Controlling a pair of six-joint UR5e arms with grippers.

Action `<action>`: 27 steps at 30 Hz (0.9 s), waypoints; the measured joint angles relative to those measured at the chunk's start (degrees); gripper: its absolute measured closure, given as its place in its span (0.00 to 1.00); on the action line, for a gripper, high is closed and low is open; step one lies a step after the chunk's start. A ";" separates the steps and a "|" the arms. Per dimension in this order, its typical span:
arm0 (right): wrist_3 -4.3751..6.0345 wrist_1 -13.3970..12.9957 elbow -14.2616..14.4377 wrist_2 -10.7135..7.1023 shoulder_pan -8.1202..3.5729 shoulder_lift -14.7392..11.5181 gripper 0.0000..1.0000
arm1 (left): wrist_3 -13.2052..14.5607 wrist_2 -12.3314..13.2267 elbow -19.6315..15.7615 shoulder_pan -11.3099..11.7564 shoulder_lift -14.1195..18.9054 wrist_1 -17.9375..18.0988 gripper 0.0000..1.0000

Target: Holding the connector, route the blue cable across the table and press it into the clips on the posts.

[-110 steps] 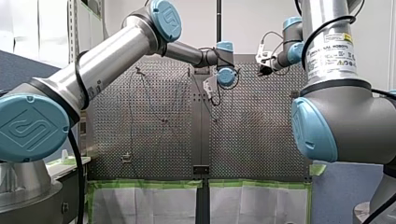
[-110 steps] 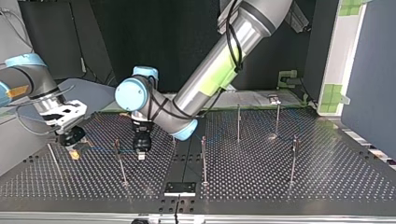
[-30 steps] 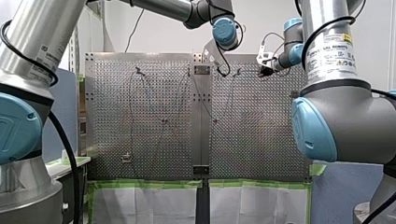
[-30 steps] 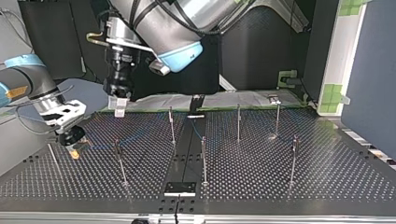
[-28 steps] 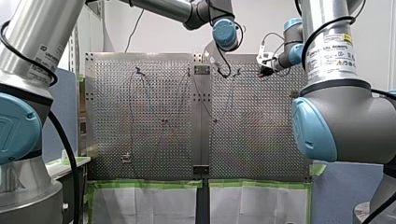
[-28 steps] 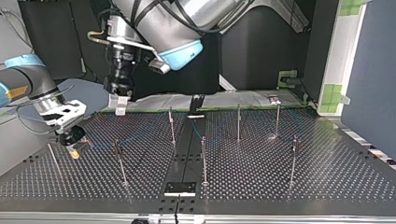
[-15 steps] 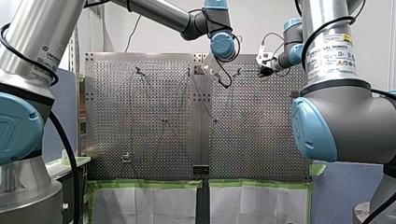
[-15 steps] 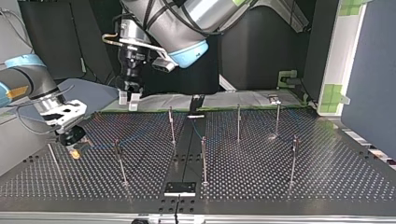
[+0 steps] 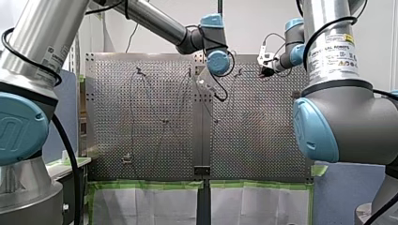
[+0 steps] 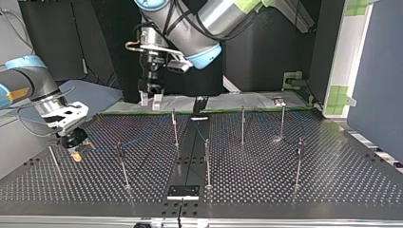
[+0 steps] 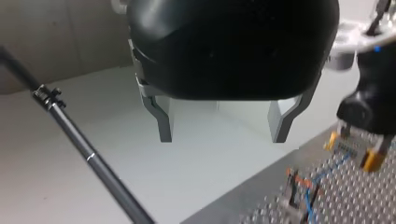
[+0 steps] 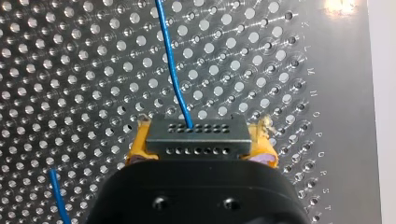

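Note:
My right gripper is shut with its yellow pads on the dark grey connector, low over the perforated table. The blue cable runs from the connector away across the holes. In the top view that gripper sits at the left edge, and the cable trails faintly towards the posts. My left gripper hangs raised over the table's back edge, open and empty. Its own view shows metal fingers apart, a clip-topped post beside them, and my right gripper beyond.
Several thin posts stand across the table. A black plate lies at the front centre and a bracket at the back centre. White sheets edged with green tape hang past the table's edge.
My left arm has risen from low over the table and pulled back towards the back edge, with its gripper open. My right gripper and the connector have not moved.

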 joint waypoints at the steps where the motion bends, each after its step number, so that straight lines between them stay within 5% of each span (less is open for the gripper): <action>1: 0.00 0.00 -0.01 0.00 0.00 0.00 1.00 | 0.09 -0.13 -0.45 0.32 -0.01 0.45 0.00; 21: -0.10 -0.07 -0.01 0.07 -0.15 0.30 1.00 | 8.53 5.11 -10.29 9.77 0.04 10.28 0.00; 27: -0.17 -0.09 -0.01 0.09 -0.15 0.41 1.00 | 9.56 5.72 -13.22 10.61 0.06 13.21 0.00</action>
